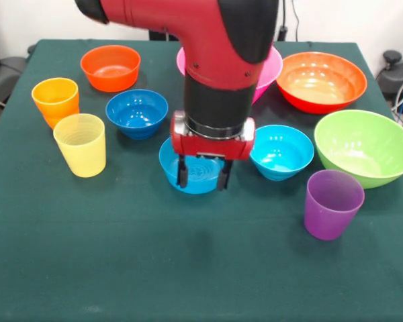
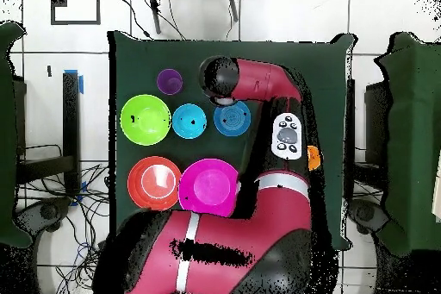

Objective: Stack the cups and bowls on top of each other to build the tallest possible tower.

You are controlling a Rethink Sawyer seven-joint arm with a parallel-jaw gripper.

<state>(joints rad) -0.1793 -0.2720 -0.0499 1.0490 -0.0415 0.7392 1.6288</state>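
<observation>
My gripper [image 1: 203,174] is open, its two black fingers [image 1: 182,173] pointing down just in front of the mid-blue small bowl [image 1: 196,176], about level with its rim. This bowl also shows in the overhead view [image 2: 234,119], where the arm hides the gripper. Left of it stand the yellow cup [image 1: 80,145], the orange cup [image 1: 56,99], the dark blue small bowl [image 1: 136,113] and the orange-red small bowl [image 1: 110,67]. To the right are the cyan small bowl [image 1: 281,151] and the purple cup [image 1: 332,204]. Every piece stands alone, upright.
The lime green large bowl [image 1: 366,147] and orange-red large bowl [image 1: 320,81] stand at the right. The pink large bowl [image 1: 271,68] is half hidden behind the arm. The green table cloth [image 1: 188,268] stretches in front of the pieces.
</observation>
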